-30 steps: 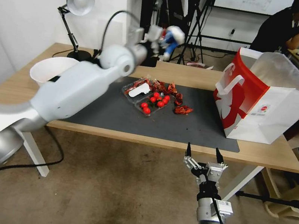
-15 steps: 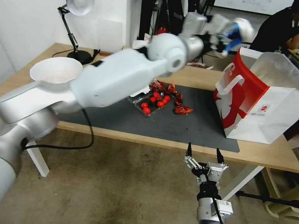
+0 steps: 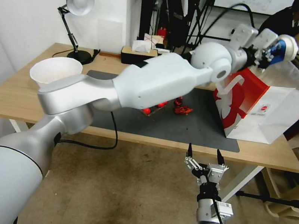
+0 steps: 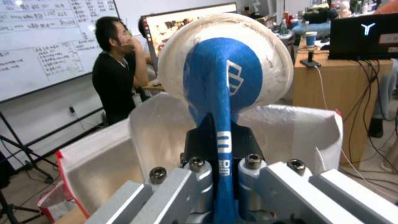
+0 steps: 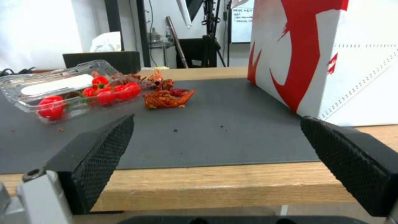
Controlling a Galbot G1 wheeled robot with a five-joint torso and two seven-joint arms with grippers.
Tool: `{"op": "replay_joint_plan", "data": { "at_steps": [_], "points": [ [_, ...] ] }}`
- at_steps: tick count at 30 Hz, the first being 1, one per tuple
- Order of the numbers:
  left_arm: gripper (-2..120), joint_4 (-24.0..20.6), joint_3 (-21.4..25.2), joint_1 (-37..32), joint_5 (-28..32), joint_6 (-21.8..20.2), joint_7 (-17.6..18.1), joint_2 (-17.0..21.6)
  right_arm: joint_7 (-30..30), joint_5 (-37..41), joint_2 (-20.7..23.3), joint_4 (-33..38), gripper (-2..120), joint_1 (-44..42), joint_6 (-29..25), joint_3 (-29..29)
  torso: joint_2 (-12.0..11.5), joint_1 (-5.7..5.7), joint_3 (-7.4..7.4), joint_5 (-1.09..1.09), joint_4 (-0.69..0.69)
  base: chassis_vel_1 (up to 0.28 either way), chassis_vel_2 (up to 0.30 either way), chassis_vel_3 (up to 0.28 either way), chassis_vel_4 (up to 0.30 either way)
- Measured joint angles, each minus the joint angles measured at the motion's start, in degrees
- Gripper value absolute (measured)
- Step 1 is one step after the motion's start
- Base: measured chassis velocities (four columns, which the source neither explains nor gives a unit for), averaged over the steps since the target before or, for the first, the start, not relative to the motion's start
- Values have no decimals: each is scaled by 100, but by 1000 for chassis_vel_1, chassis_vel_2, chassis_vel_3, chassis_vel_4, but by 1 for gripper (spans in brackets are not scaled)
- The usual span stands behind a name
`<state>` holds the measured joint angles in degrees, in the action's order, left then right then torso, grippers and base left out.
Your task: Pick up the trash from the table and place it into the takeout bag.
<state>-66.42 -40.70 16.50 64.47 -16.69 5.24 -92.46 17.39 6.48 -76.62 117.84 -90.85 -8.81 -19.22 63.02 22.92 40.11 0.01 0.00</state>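
Since half a sec ago the left arm has swung further right: the left gripper [image 3: 276, 49] now sits over the open top of the takeout bag [image 3: 267, 108], fingers pinched on the flattened blue-and-white paper cup [image 4: 226, 68], held above the bag's mouth, not yet inside. Bag stands on the right end of the table [image 3: 8, 93], overlapping the right edge of the dark grey mat [image 3: 192, 130]. Near mat centre, partly hidden by the arm: a clear plastic box of small red fruit [image 5: 70, 90] w/ red crayfish shells [image 5: 166, 99] just beside it, toward the bag. A white bowl [image 3: 56, 69] rests near the table's left end, a desk lamp [image 3: 78, 2] at the far left corner. Right gripper [image 3: 205, 155] hangs just above table height at the near edge, fingers spread wide, holding nothing.
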Motion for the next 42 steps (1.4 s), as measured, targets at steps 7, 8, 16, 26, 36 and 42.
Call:
{"op": "replay_joint_plan", "data": {
  "at_steps": [7,8,16,26,36,42],
  "points": [
    [0,-65,-60,-26,5,12,3,6,-2,0,-2,-39,100,42,-7,35,0,0,0,0,1,0,0,0,0],
    [0,-65,-60,-26,5,12,3,6,-2,0,-2,-39,100,42,-7,35,0,0,0,0,1,0,0,0,0],
    [27,-84,-86,-111,6,91,17,19,-4,0,2,-49,100,57,-8,44,0,0,0,-1,1,0,0,0,0],
    [68,-77,102,-115,13,96,35,28,-6,0,-3,-64,100,82,-8,61,1,0,0,-1,0,0,0,0,0],
    [99,-161,613,-275,-46,72,128,497,-6,1,20,-11,100,52,-7,34,1,0,0,-2,1,0,0,0,0],
    [100,-572,927,-714,-309,70,188,1318,-6,1,31,-4,100,50,7,40,1,0,0,-3,1,0,0,0,0]
  ]
}}
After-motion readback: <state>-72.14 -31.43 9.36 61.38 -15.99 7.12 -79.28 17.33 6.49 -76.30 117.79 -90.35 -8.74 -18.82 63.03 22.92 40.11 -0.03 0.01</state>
